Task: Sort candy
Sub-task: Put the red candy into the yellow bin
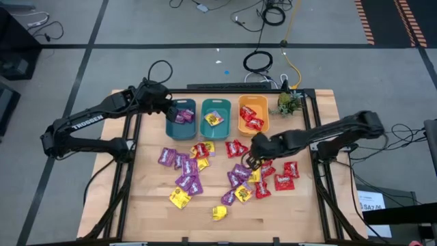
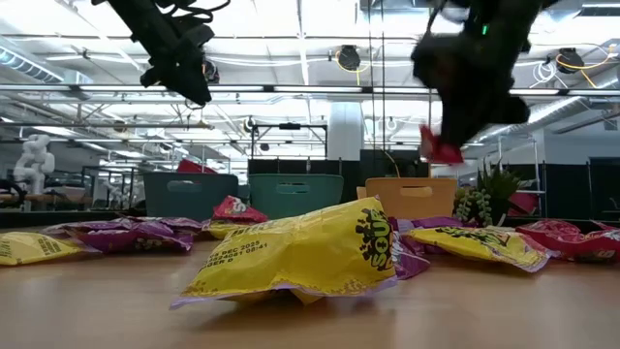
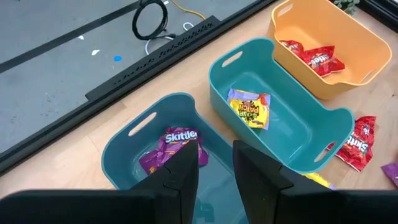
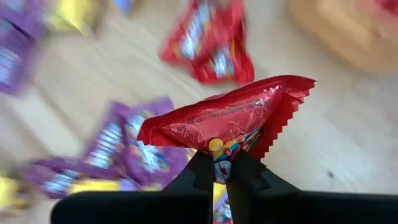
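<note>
Pinching a red candy packet (image 4: 233, 121), the right hand (image 4: 219, 169) has its two dark fingers closed on the packet's lower edge; the wrapper is glossy, crinkled, with a serrated seam along one side. In the low view the same packet (image 2: 441, 148) hangs clear above the table, below the right arm. From above, the right hand (image 1: 254, 156) sits over the right part of the candy scatter, near the front of the orange bin (image 1: 252, 116).

Left hand (image 3: 214, 171): fingers parted with nothing between them, hovering over the left teal bin (image 3: 124, 146), which holds purple packets (image 3: 174, 146). Middle teal bin (image 3: 298, 127) holds a yellow packet (image 3: 250, 109); the orange bin holds red packets (image 3: 317, 57).

Loose candy (image 1: 191, 171) lies spread over the middle of the wooden table (image 1: 300, 219): purple, yellow and red packets mixed, several overlapping. One yellow packet (image 1: 219, 212) lies apart, nearest the front edge. A small green plant (image 1: 288, 104) stands just beside the orange bin at the back right.
</note>
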Controlling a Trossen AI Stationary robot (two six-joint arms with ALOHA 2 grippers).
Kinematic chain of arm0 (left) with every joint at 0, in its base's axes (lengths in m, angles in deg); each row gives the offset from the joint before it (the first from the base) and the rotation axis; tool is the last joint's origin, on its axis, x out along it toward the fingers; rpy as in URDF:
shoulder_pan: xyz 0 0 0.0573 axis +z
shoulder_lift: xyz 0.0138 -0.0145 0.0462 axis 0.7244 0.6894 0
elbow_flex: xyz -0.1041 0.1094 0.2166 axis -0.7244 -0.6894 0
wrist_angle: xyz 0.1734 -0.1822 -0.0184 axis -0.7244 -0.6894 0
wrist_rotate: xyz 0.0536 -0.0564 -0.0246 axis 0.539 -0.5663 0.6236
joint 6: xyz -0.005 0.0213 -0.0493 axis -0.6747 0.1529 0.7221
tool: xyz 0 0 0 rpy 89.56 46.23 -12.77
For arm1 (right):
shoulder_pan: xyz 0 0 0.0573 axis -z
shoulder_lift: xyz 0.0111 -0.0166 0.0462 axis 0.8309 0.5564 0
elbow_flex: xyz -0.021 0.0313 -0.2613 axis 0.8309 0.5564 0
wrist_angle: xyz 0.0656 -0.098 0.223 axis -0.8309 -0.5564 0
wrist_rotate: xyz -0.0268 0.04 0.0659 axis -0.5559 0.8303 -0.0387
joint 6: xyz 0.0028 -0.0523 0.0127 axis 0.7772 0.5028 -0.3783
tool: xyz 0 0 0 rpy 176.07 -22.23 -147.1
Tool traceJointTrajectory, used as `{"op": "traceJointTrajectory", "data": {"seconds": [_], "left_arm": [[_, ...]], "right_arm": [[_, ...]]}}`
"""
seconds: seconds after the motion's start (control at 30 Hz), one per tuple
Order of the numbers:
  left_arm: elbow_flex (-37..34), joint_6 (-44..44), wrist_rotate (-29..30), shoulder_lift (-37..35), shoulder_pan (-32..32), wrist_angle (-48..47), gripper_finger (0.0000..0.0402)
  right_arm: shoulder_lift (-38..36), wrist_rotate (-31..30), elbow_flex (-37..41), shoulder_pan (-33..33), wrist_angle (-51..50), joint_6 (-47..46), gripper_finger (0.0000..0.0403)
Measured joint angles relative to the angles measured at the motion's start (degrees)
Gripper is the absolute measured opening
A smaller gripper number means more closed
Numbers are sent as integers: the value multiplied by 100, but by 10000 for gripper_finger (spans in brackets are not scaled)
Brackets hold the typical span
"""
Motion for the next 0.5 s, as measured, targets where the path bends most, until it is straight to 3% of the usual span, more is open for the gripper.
{"op": "traceJointTrajectory", "data": {"seconds": [0.2,0.5], "left_arm": [[0,3,-2,0,-2,-1,109],[0,0,0,2,-2,-16,109]], "right_arm": [[-885,-1135,-7,319,-3,176,8],[-1067,-1253,-8,1625,496,1167,7]]}}
